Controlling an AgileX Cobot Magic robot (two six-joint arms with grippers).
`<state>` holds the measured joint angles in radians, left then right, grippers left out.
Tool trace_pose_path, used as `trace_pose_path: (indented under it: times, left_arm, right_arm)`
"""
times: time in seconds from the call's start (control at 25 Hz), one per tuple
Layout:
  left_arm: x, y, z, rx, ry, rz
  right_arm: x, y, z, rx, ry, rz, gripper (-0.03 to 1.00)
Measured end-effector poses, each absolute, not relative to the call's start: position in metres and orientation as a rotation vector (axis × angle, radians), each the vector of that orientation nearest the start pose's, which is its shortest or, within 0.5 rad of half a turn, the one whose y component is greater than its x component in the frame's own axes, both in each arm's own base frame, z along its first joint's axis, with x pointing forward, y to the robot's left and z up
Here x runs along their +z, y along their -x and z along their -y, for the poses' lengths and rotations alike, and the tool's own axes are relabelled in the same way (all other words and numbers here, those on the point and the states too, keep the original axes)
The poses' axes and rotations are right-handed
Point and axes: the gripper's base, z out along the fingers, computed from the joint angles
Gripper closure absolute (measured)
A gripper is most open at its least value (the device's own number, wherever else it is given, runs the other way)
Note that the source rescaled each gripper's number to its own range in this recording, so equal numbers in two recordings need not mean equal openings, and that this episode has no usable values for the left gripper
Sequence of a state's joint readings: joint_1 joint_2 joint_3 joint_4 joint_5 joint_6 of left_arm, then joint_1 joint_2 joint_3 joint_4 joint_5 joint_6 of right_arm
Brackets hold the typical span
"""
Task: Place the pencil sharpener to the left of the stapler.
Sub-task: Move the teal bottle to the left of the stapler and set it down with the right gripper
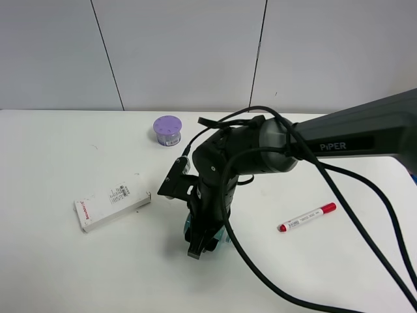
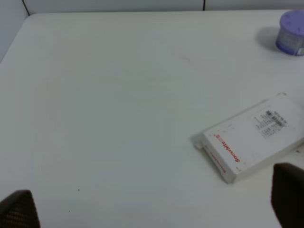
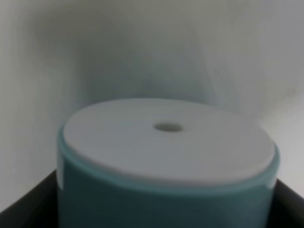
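The pencil sharpener (image 3: 166, 156) fills the right wrist view: a mint-green rounded body with a flat white top and a small hole in it. Dark fingers (image 3: 28, 204) press against both of its sides. From the high camera only slivers of the sharpener (image 1: 187, 225) show under the black arm. My right gripper (image 1: 203, 244) points down at the table's middle front, shut on it. My left gripper (image 2: 152, 209) is open over bare table, its fingertips (image 2: 287, 194) far apart with nothing between them. The stapler is hidden or out of view.
A white box with red print (image 1: 112, 205) (image 2: 251, 140) lies left of the right gripper. A small purple cylinder (image 1: 168, 130) (image 2: 290, 33) stands further back. A red marker (image 1: 306, 218) lies to the right. Black cables (image 1: 339, 189) loop off the right arm.
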<state>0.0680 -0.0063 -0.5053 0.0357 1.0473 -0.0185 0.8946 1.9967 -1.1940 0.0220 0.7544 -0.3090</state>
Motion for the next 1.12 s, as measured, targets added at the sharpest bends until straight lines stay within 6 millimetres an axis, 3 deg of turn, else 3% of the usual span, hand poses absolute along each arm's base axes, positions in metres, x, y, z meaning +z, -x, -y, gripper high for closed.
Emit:
trace_pose_path:
  times: [0.16,0.28,0.44,0.48,0.56,0.72,0.92,1.12]
  left_arm:
    - [0.28,0.006,-0.002,0.074,0.089,-2.018]
    - [0.28,0.006,-0.002,0.074,0.089,-2.018]
    - [0.28,0.006,-0.002,0.074,0.089,-2.018]
    - [0.28,0.006,-0.002,0.074,0.089,-2.018]
    - [0.28,0.006,-0.002,0.074,0.089,-2.018]
    - [0.28,0.006,-0.002,0.074,0.089,-2.018]
    - [0.28,0.006,-0.002,0.074,0.089,-2.018]
    - [0.28,0.006,-0.002,0.074,0.089,-2.018]
  right_arm:
    - [0.144,-0.231,-0.287,-0.003,1.773,-2.557,0.96]
    - [0.177,-0.243,-0.296,-0.005,1.751,-2.514,0.96]
    - [0.217,-0.266,-0.298,-0.003,1.699,-2.458,0.96]
    - [0.217,-0.266,-0.298,-0.003,1.699,-2.458,0.96]
    - [0.235,-0.287,-0.289,-0.002,1.617,-2.463,0.96]
    - [0.243,-0.315,-0.264,-0.012,1.406,-2.56,0.96]
    - [0.231,-0.345,-0.237,-0.001,0.955,-2.748,0.96]
    - [0.219,-0.367,-0.227,0.062,0.655,-2.759,0.96]
